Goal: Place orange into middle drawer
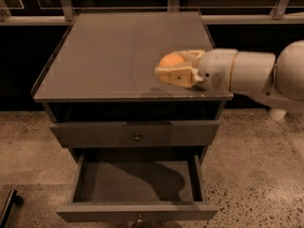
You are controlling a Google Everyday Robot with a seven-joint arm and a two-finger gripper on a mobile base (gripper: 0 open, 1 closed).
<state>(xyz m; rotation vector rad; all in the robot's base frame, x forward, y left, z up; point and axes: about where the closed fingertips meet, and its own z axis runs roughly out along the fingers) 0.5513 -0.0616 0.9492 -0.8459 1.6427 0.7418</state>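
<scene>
The orange (171,61) is a small round fruit held between the pale fingers (174,76) of my gripper (174,66), above the front right part of the cabinet top (109,51). The gripper is shut on it, and the white arm reaches in from the right. The middle drawer (137,212) is pulled open below and toward me, with its grey inside (118,179) bare and the arm's shadow on it. It lies lower than the gripper and a little to its left. The closed grey drawer (137,134) with a round knob sits directly above it.
The cabinet stands on speckled stone floor (256,175). Dark glass-fronted units and a rail (142,4) run behind it. A dark object (7,205) lies on the floor at bottom left. The white bowl is hidden from view.
</scene>
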